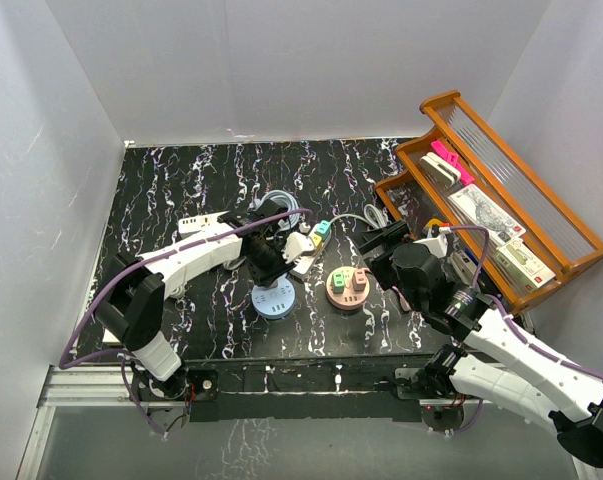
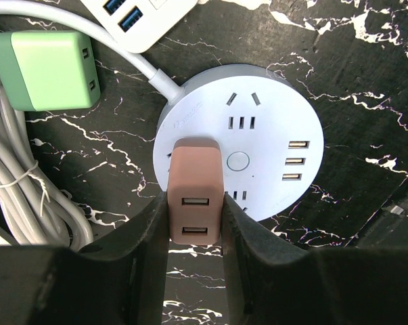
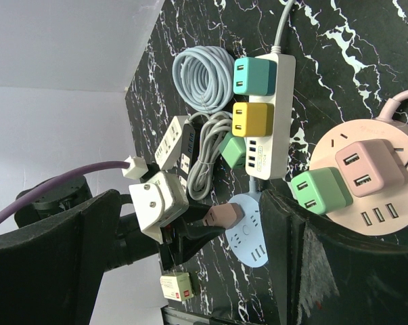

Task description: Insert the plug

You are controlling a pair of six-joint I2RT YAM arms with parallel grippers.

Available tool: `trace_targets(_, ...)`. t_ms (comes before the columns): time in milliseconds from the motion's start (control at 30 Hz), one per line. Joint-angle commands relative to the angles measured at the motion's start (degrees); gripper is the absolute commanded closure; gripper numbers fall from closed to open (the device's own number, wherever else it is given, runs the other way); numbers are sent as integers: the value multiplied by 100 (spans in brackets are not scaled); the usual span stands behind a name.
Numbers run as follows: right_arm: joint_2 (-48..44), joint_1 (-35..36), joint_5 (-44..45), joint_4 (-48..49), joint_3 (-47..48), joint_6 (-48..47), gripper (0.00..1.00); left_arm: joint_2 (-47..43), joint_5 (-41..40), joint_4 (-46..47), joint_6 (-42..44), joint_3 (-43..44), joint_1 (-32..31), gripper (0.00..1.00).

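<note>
A dusty-pink plug with two USB ports is clamped between the black fingers of my left gripper, which is shut on it. The plug stands over the lower left part of a round light-blue socket hub, its base against the hub's face and its prongs hidden. From above, the left gripper hangs over the same hub. In the right wrist view the plug meets the hub at its rim. My right gripper is open and empty, beside a pink hub.
A round pink hub carries green and pink adapters. A white power strip holds teal and yellow adapters. A green adapter and bundled grey cables lie left of the blue hub. A wooden rack stands at the right wall.
</note>
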Motion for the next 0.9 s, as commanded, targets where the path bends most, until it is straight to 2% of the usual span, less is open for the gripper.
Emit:
trace_targets(0, -123, -14, 112, 69, 141, 28, 19, -154, 87, 31, 8, -305, 107, 100)
trace_targets(333, -128, -15, 114, 38, 149, 36, 19, 184, 118, -82, -121, -165, 129, 100)
trace_targets(567, -295, -10, 288, -80, 169, 37, 19, -267, 265, 242, -198, -623, 103, 100)
trace_targets(867, -269, -13, 284, -62, 189, 11, 19, -229, 244, 197, -192, -443, 103, 100)
